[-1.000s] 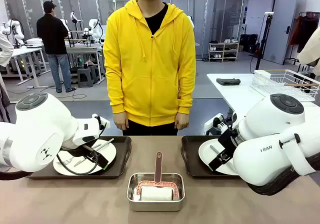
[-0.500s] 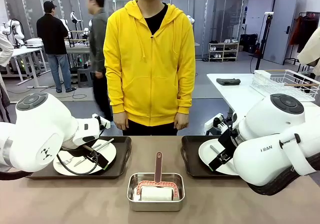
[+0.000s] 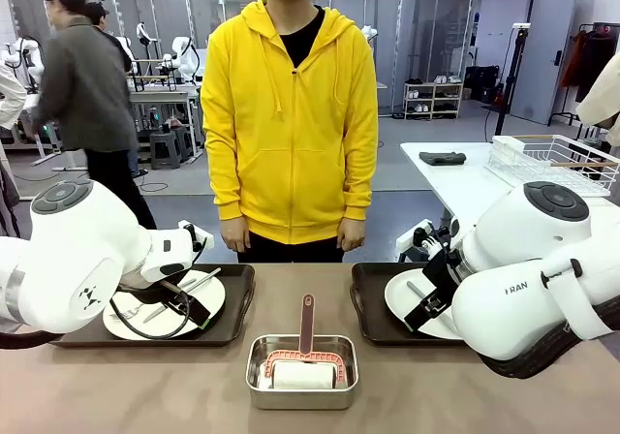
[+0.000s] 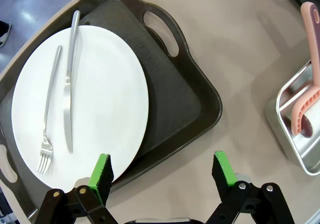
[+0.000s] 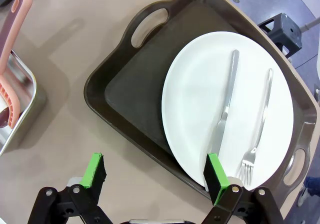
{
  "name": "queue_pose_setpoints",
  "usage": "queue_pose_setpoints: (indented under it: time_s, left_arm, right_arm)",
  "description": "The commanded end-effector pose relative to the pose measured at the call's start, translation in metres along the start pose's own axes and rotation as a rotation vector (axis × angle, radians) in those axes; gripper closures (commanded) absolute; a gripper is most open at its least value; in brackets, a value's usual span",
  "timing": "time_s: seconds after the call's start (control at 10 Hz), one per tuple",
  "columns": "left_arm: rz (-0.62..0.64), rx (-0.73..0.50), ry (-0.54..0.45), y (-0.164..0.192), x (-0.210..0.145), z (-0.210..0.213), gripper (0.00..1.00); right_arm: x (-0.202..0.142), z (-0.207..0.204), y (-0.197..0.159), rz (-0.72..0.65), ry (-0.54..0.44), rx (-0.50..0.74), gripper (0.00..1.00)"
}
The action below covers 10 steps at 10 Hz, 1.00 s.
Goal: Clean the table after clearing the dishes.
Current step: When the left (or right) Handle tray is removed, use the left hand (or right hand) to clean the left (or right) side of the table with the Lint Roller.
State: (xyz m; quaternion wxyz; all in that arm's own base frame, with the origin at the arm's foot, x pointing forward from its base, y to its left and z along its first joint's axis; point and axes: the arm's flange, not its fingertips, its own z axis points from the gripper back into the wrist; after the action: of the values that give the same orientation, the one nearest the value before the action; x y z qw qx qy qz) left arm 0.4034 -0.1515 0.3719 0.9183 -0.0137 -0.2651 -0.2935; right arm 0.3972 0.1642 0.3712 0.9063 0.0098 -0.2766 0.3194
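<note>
The left plate point(image 4: 105, 94) and the right plate point(image 5: 195, 99) sit on dark trays on the table point(image 3: 174, 390), one on each side of the steel pan point(image 3: 302, 381). Nothing there has moved. The left gripper point(image 4: 162, 166) and right gripper point(image 5: 155, 171) stay wide open and hold nothing, so clearing has not begun.

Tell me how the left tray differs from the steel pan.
The left tray is dark brown; the pan is shiny steel. The tray is wider and lower-walled than the pan. The tray holds a white plate with a knife and fork; the pan holds a pink-framed roller. Both are rectangular and sit on the table.
</note>
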Motion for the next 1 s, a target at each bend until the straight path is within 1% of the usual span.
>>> queue_pose_setpoints:
  time_s: [0.0,0.2,0.3,0.4,0.5,0.7,0.8,0.9]
  left_arm:
    - [0.001,0.000,0.000,0.000,0.000,0.000,0.00]
    - [0.000,0.000,0.000,0.000,0.000,0.000,0.00]
    - [0.037,-0.098,0.013,0.010,0.014,0.015,0.00]
    - [0.084,-0.191,0.021,0.024,0.025,0.030,0.00]
    - [0.120,-0.336,0.035,0.041,0.032,0.048,0.00]
    - [0.192,-0.623,0.055,0.077,0.034,0.071,0.00]
    - [0.244,-0.768,0.048,0.094,0.033,0.074,0.00]
    - [0.288,-0.954,0.016,0.108,0.029,0.074,0.00]
  right_arm:
    - [0.000,0.000,0.000,-0.001,0.000,0.001,0.00]
    - [0.000,0.000,0.000,0.000,0.000,0.000,0.00]
    - [0.012,0.011,-0.006,0.005,-0.005,0.050,0.00]
    - [0.026,0.026,-0.015,-0.010,0.014,0.143,0.00]
    - [0.040,0.040,-0.027,-0.046,0.032,0.286,0.00]
    - [0.053,0.049,-0.045,-0.104,0.051,0.557,0.00]
    - [0.055,0.047,-0.057,-0.154,0.062,0.727,0.00]
    - [0.053,0.043,-0.071,-0.219,0.046,0.927,0.00]
